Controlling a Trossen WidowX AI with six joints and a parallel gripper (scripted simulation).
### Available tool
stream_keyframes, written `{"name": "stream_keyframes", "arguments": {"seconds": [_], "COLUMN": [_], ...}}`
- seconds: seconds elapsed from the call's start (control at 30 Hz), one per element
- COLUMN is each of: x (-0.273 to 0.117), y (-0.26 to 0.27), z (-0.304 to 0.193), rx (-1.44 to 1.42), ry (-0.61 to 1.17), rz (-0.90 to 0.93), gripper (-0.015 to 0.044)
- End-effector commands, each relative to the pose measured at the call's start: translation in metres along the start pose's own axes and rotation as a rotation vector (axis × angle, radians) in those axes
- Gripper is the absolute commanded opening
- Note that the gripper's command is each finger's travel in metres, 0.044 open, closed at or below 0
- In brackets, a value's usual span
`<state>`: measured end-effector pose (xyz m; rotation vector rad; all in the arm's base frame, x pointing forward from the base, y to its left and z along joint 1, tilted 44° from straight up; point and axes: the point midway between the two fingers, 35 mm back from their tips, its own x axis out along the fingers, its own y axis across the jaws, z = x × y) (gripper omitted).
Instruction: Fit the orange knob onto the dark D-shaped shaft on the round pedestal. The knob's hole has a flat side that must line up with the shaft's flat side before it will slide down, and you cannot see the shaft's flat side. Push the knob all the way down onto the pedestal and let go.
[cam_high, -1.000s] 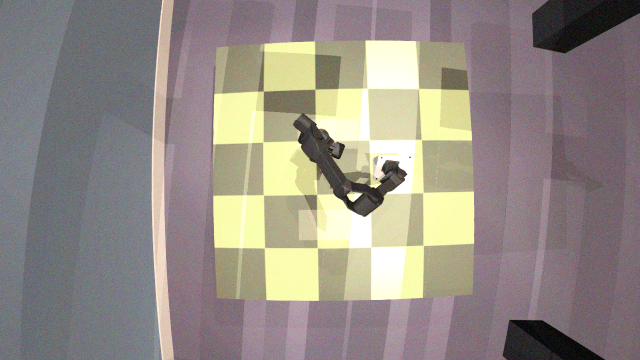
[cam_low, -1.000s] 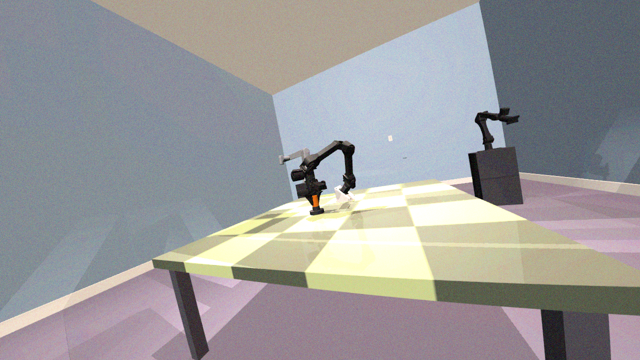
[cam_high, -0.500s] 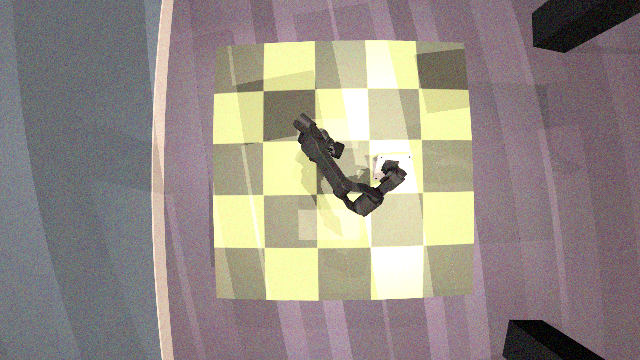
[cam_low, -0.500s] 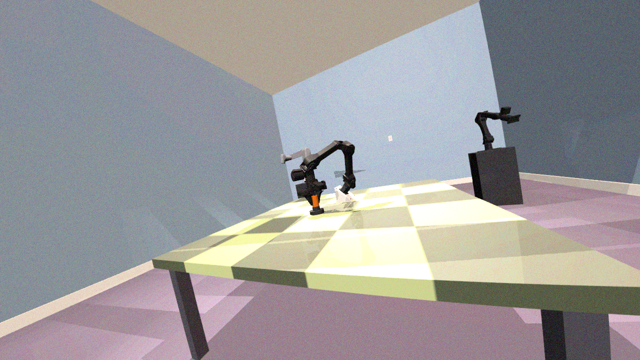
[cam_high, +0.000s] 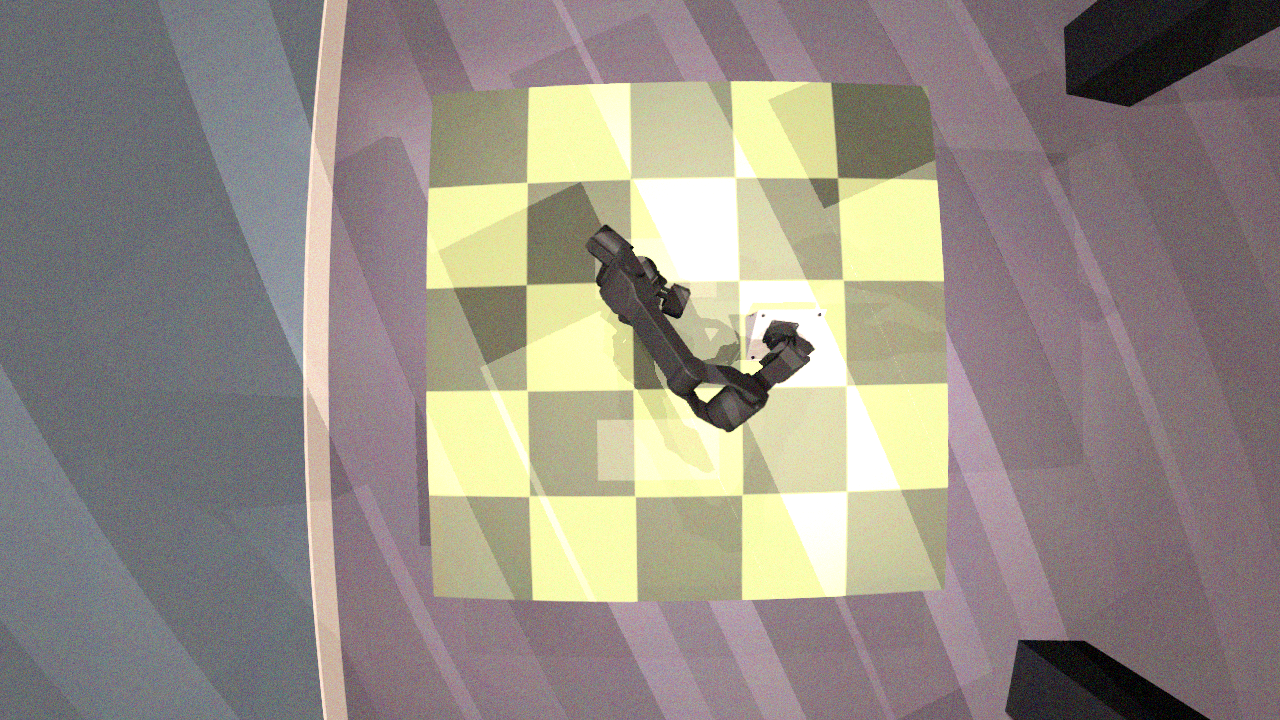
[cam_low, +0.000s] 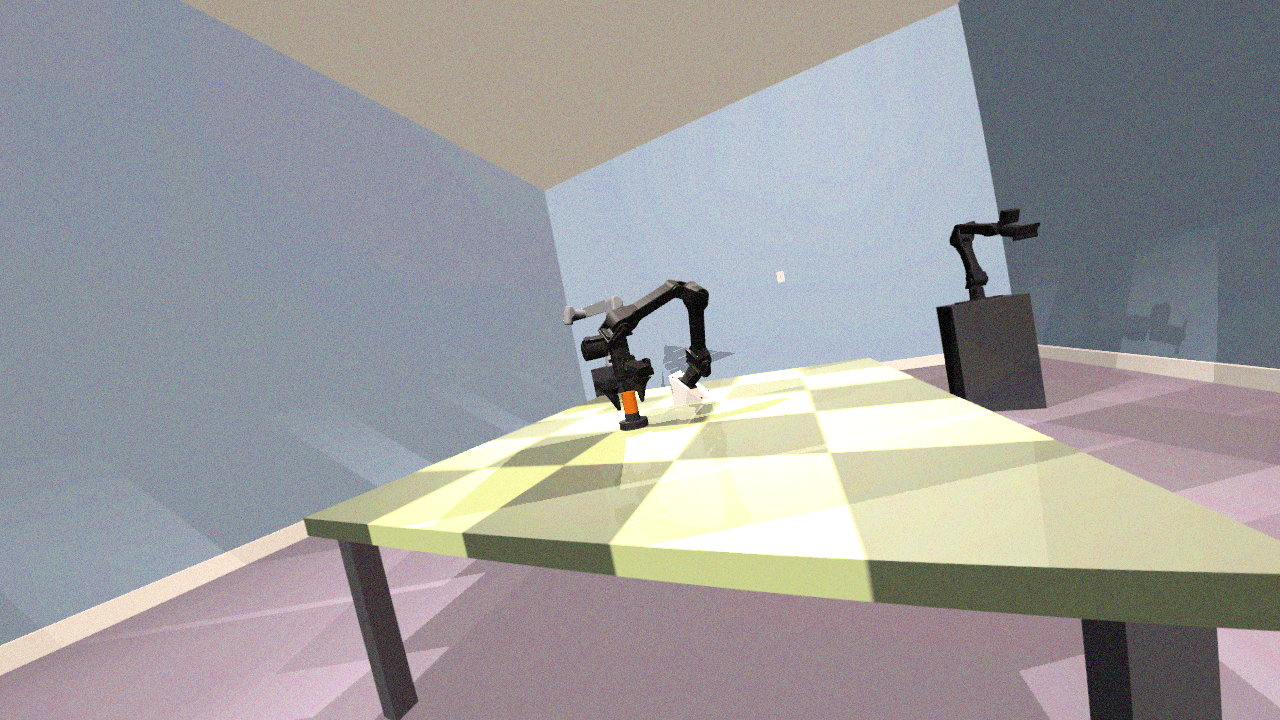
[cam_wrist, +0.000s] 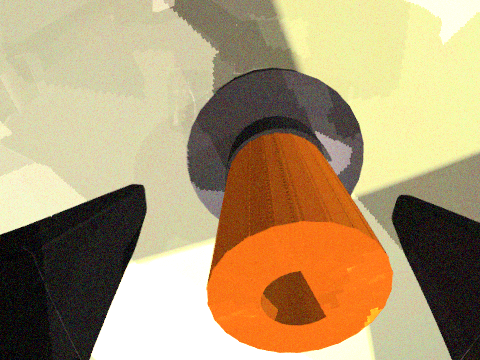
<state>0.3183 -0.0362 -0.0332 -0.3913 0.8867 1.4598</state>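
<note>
The orange knob (cam_low: 630, 402) (cam_wrist: 350, 300) stands upright on the dark round pedestal (cam_low: 633, 425) (cam_wrist: 275, 95). A short dark collar shows between the knob's lower end and the wide disc. The knob's top face shows a D-shaped hole, dark inside; I cannot make out the shaft in it. My gripper (cam_wrist: 275, 203) is open, pointing down, with one black finger on each side of the knob and a gap between each finger and the knob in the wrist view. In the top view the arm hides the knob and pedestal.
The checkered table (cam_high: 483, 546) (cam_low: 742, 501) carries my arm's white base plate (cam_low: 682, 391), beside the pedestal. My arm's elbow (cam_high: 735, 407) bends out to one side. Another dark arm (cam_low: 971, 255) stands on a dark cabinet (cam_low: 998, 358) beyond the table.
</note>
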Motion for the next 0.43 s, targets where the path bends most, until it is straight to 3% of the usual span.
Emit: {"name": "stream_keyframes", "arguments": {"seconds": [0.0,0.13,0.4], "x": [-0.039,-0.085,-0.088], "y": [-0.006,0.0,-0.003], "z": [-0.002,-0.002,-0.002], "rx": [-0.007,-0.007,-0.007], "ry": [0.006,0.005,0.005], "rz": [-0.022,-0.021,-0.021], "gripper": [0.044,0.044,0.044]}}
